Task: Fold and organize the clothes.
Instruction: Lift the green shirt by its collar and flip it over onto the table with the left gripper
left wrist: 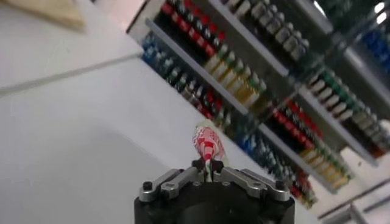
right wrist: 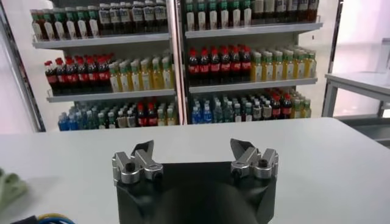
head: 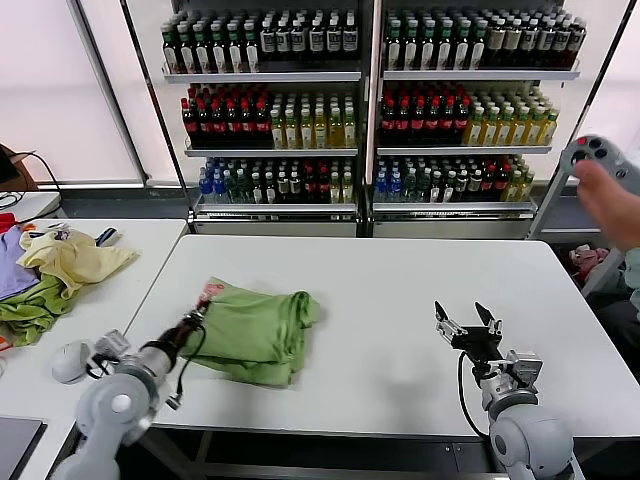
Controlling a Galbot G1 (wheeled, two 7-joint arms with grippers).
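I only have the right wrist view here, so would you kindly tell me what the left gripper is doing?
Observer: The left gripper is shut on the shirt, pinching its far-left corner, where the red-white print is.
Operator: Thank you. How does the shirt lie?
Observer: It lies bunched and partly folded on the table, left of centre.
Operator: And where is my right gripper relative to it?
Observer: The right gripper hovers open over bare table, well to the right of the shirt, touching nothing.
Operator: Is anything else nearby?
Observer: A heap of garments sits on a separate table to the left.
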